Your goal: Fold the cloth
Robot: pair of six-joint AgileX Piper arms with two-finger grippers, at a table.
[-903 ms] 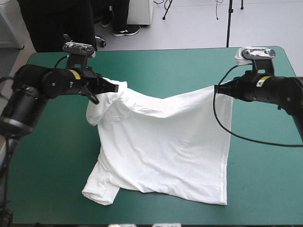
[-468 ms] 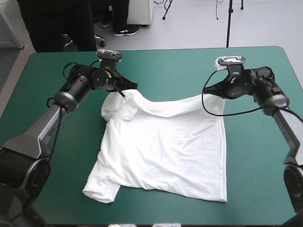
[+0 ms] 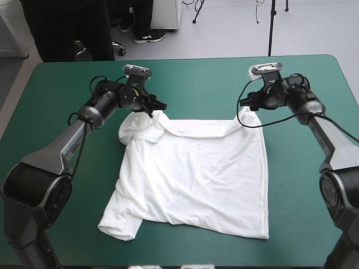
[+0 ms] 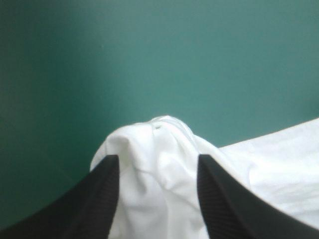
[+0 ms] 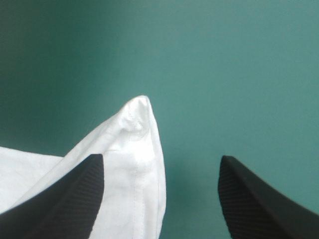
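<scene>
No writing, label or number can be read anywhere.

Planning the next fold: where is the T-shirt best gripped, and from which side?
Probably the two far corners of the T-shirt, from the table's far side: both stand up in peaks, the bunched one between the left gripper's open fingers, the pointed one between the right gripper's, while the rest lies flat.

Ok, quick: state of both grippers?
Left gripper: open, T-shirt bunched between its fingers.
Right gripper: open, T-shirt corner lying loose between them.
</scene>
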